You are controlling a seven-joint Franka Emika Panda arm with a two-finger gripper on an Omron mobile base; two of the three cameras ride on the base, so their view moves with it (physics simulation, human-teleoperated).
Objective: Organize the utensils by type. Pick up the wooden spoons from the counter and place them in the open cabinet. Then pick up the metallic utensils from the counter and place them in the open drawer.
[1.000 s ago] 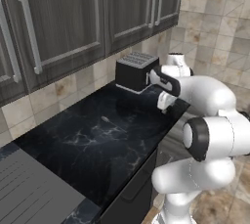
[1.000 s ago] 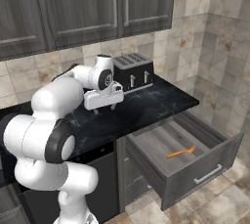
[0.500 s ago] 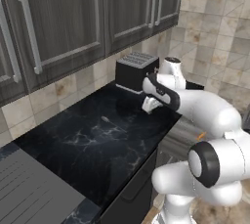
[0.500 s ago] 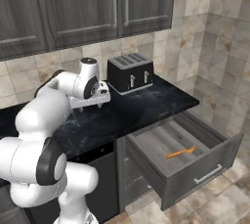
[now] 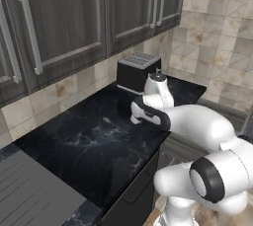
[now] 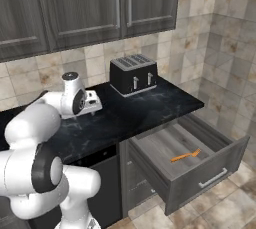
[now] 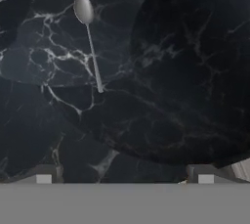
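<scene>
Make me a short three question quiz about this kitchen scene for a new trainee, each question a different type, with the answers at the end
1. True or false: the metal spoon lies flat on the black marble counter, untouched by the end effector.
2. Multiple choice: what already lies in the open drawer? A) a fork B) a wooden spoon C) a whisk
3. Fill in: the black appliance at the back of the counter, under the closed upper cabinets, is a ______.

Key
1. True. The spoon lies ahead of the open end effector in the hand view, well clear of its fingertips.
2. B.
3. Toaster.
</scene>
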